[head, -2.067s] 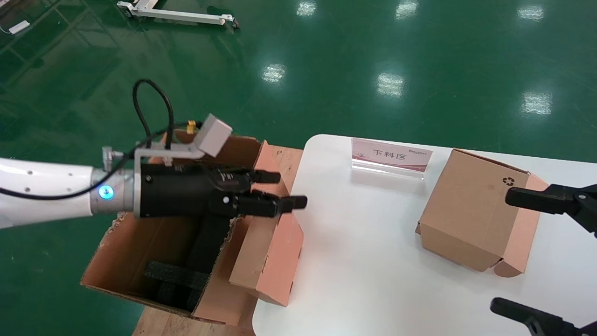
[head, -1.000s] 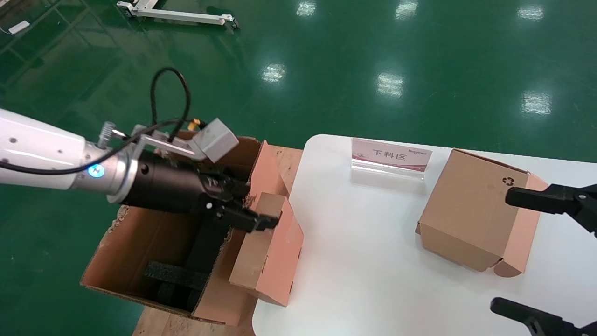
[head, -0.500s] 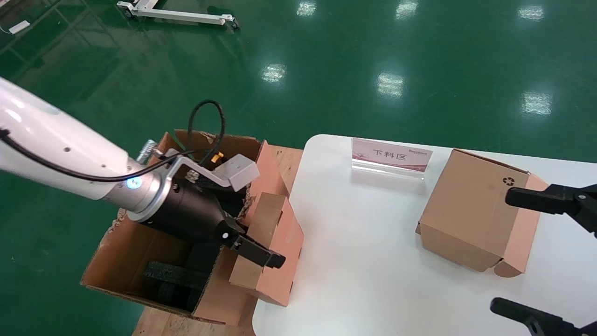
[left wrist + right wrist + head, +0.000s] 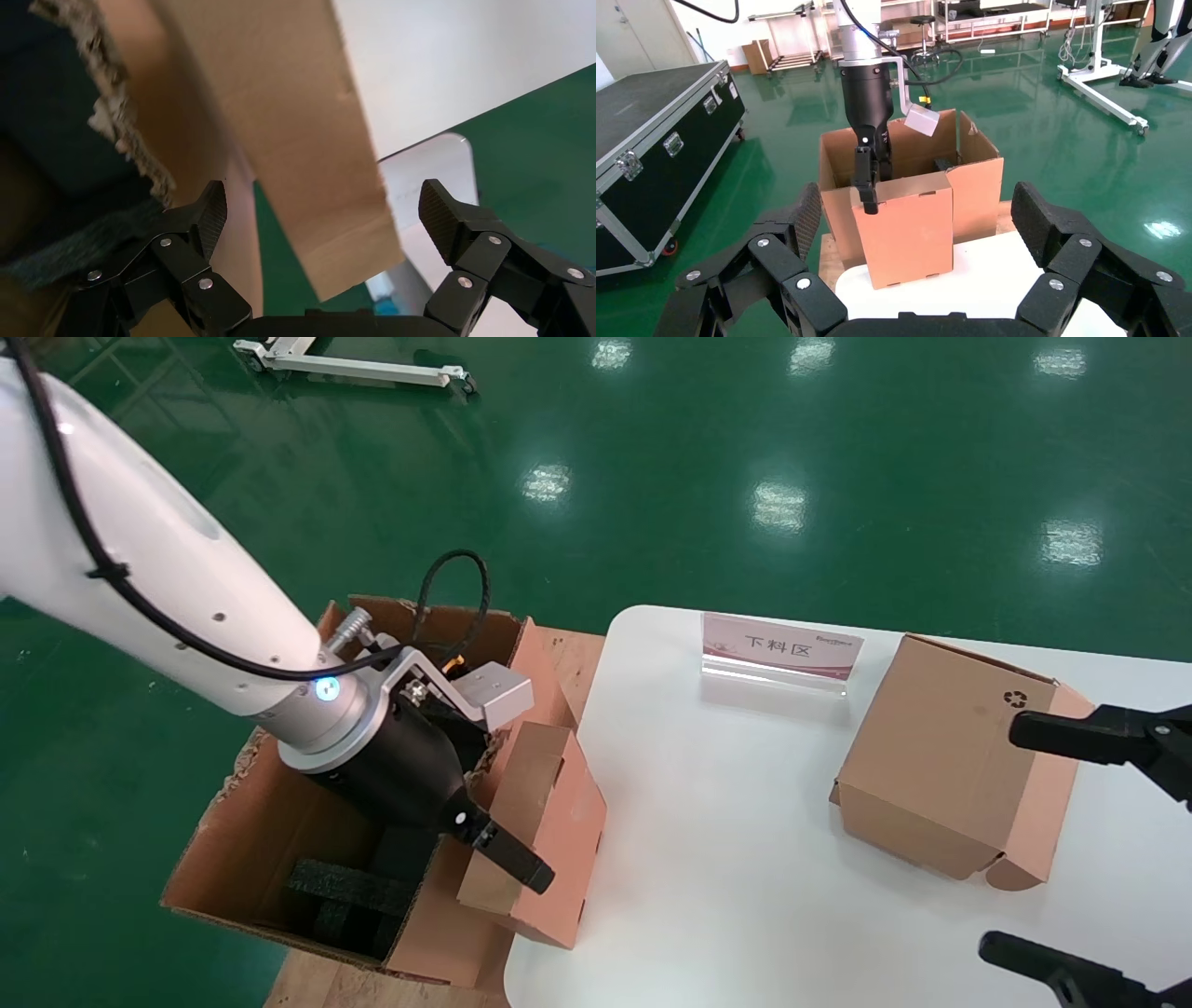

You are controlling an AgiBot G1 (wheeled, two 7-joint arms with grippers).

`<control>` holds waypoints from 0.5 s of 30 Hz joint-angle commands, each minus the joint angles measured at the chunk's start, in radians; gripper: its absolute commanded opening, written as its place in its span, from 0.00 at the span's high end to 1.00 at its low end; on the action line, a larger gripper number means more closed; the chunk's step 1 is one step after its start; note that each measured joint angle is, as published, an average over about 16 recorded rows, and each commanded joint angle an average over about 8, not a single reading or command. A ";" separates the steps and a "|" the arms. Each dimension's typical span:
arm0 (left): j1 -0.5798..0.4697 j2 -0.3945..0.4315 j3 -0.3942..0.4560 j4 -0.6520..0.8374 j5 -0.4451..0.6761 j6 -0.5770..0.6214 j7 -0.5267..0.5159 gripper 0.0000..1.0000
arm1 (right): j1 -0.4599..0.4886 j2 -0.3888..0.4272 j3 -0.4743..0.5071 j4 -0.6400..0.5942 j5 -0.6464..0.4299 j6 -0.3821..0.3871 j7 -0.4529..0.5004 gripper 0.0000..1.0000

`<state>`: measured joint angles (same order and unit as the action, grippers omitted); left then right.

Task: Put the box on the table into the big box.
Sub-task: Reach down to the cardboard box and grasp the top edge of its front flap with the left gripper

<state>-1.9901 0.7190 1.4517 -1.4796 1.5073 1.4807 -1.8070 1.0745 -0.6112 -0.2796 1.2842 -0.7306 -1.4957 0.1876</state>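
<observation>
1. Box [image 4: 535, 831] stands tilted at the desk's [image 4: 726, 859] left edge, leaning on the big box [image 4: 279, 840], long axis running near to far.
2. Left hand [image 4: 507, 859] straddles it, fingers apart.
3. Right hand [image 4: 1071, 840] hangs spread beside the recycling-symbol box [image 4: 941, 756].
4. Sign [image 4: 780, 646] reads "下料区".

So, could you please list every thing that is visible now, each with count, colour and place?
box: 1, plain brown, leaning between table edge and big box.
big box: 1, brown, torn rims, beside the table.
foam blocks: black, inside big box.
recycling-symbol box: 1, brown, on table.
sign: 1, pink and white, table's far side.
table: 1, white.
black case: 1, on floor.
left gripper: open, straddling the box.
right gripper: open, parked over table.
</observation>
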 commanded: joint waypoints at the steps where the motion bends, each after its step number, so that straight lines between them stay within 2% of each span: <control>1: -0.023 0.018 0.039 0.000 0.007 0.007 -0.027 0.00 | 0.000 0.000 0.000 0.000 0.000 0.000 0.000 0.00; 8: -0.041 0.073 0.111 0.000 0.041 0.021 -0.100 0.00 | 0.000 0.000 0.000 0.000 0.000 0.000 0.000 0.00; 15: -0.048 0.119 0.145 0.000 0.064 0.030 -0.161 0.00 | 0.000 0.000 0.000 0.000 0.000 0.000 0.000 0.00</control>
<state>-2.0381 0.8360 1.5920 -1.4800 1.5703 1.5084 -1.9648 1.0745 -0.6112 -0.2796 1.2842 -0.7306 -1.4957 0.1876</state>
